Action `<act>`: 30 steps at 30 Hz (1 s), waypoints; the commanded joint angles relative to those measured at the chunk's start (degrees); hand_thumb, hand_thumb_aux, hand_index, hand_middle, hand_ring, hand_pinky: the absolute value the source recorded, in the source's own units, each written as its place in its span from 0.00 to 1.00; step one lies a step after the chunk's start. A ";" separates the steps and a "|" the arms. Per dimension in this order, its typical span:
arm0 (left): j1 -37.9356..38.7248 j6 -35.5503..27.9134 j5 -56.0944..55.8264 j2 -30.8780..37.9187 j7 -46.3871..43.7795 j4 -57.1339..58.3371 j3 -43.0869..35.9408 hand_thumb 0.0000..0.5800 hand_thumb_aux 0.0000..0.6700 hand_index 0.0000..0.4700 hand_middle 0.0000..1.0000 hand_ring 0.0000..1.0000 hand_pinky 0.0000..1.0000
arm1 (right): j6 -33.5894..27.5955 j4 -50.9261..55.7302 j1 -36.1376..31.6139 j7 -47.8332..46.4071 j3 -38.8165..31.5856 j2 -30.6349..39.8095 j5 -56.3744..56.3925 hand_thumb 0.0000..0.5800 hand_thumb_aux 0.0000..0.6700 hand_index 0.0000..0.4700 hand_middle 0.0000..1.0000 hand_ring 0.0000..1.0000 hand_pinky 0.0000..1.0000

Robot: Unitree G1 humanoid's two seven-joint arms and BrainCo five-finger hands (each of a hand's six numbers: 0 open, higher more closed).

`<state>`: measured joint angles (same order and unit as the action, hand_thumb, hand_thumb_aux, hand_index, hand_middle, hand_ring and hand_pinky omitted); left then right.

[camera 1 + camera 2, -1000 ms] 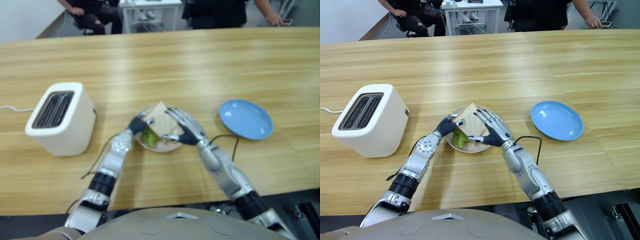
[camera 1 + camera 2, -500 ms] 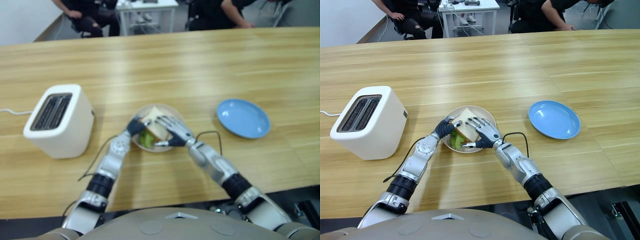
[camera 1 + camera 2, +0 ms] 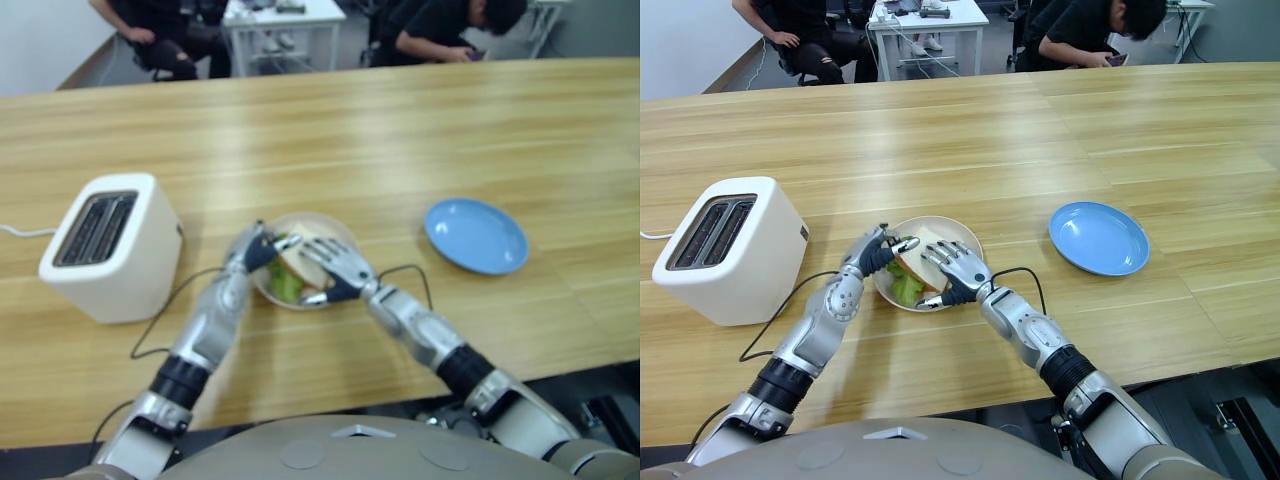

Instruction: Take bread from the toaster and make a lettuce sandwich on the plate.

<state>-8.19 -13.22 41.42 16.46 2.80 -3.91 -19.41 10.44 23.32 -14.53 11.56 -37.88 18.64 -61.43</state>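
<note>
While left robot hand [image 3: 872, 256] and right robot hand [image 3: 955, 272] are at bread [image 3: 918, 250], toaster [image 3: 725, 250], blue plate [image 3: 1098, 238] flank them.

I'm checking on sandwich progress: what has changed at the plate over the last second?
The bread slice, tilted steeply up a second ago, has been lowered by the right hand nearly flat onto the lettuce on the plate. The left hand stays at the slice's left edge. The toaster and the blue plate kept their places; only the view itself shifted.
</note>
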 commanded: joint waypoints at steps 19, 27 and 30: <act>6.72 7.72 -25.45 -4.73 -7.93 -4.78 17.90 0.00 0.00 0.00 0.00 0.00 0.00 | 12.66 -10.44 7.14 19.50 7.07 1.45 9.94 0.00 0.00 0.00 0.00 0.00 0.00; 8.51 11.57 -34.30 -2.23 -16.69 -0.16 18.18 0.86 0.62 0.61 0.35 0.35 0.35 | 22.63 -38.53 16.25 22.74 16.72 2.52 17.16 0.00 0.00 0.00 0.00 0.00 0.00; 11.68 12.07 -36.16 3.88 -23.61 -3.10 18.08 1.00 1.00 0.98 1.00 1.00 1.00 | 20.14 -42.47 19.10 14.88 19.90 4.12 23.09 0.00 0.00 0.00 0.00 0.00 0.00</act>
<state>1.40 -1.50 6.75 17.14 -15.66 -5.10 -0.83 32.54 -16.89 2.95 32.10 -20.47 21.22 -42.97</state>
